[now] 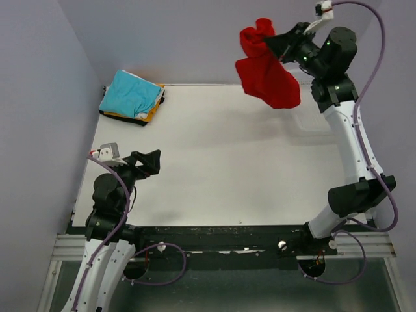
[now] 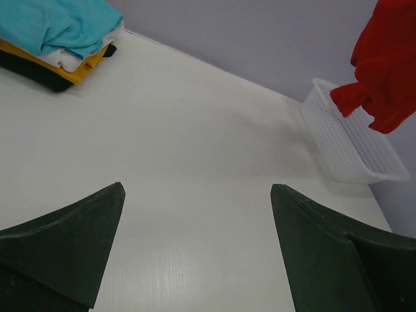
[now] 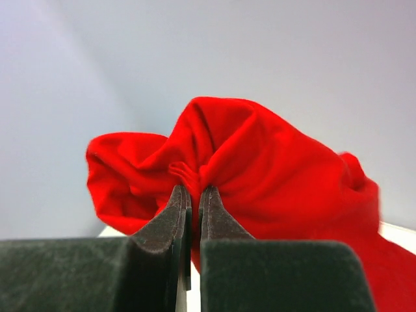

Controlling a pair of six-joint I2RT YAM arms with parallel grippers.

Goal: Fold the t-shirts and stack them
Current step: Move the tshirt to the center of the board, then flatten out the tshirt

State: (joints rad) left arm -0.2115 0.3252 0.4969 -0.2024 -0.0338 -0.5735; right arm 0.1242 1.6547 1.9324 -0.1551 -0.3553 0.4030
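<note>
Open table (image 1: 221,169) beside shirt stack (image 1: 132,96)

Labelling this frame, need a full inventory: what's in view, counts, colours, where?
red shirt: 1, red, bunched, hanging above the table's far right, pinched in the right hand
folded stack: 1 pile, turquoise on top, then white, yellow-orange and black layers, far left corner of the table
basket: 1, white mesh, far right edge of the table, beneath the red shirt
table: 1, white
left hand: 1, black, open, holding nothing, low over the near left of the table
right hand: 1, black, shut on the red shirt, raised at far right
</note>
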